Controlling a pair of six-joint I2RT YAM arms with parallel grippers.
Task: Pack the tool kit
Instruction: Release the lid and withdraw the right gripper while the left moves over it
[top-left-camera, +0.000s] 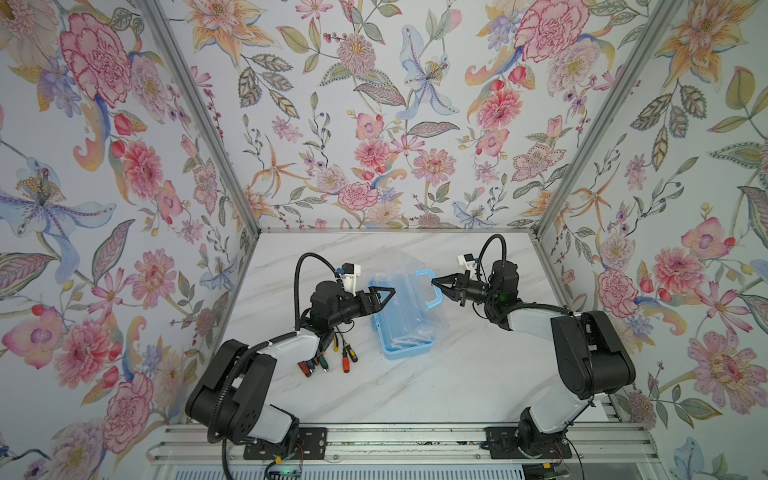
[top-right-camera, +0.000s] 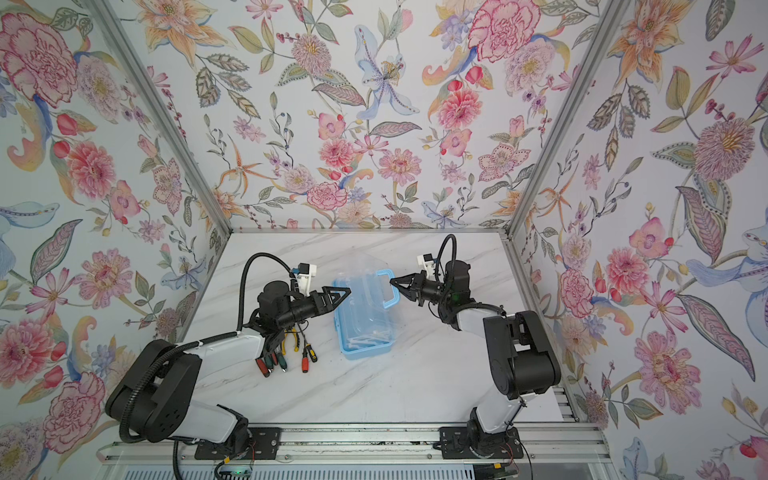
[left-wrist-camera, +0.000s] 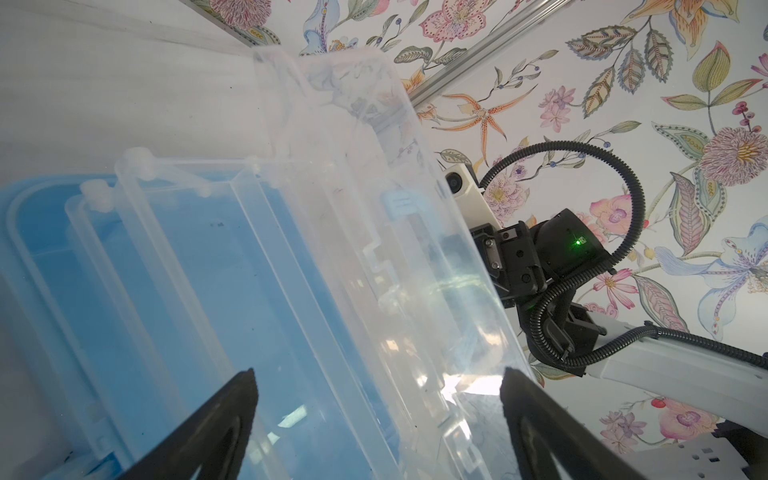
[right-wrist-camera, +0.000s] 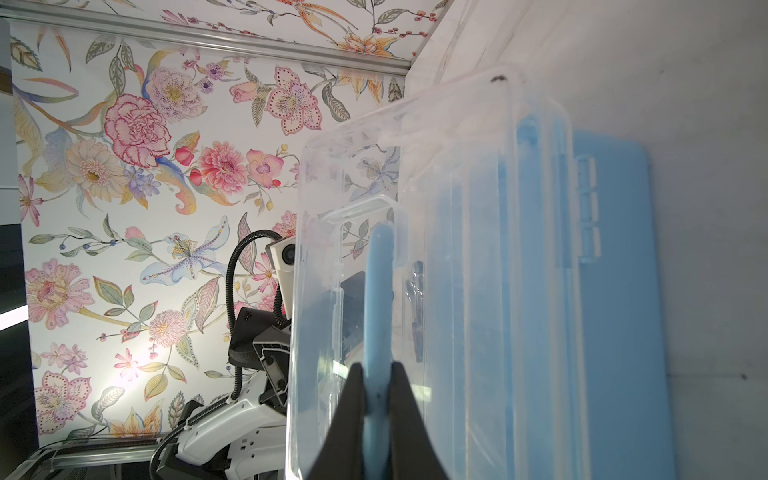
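The right gripper pinches the blue handle, lid up. Hold it steady while the wide-open, empty left gripper fetches the tools.

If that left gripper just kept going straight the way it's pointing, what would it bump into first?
Most likely the clear lid of the tool kit, standing raised right ahead of the open left gripper; the right gripper pinches its blue handle. Depth is hard to judge.
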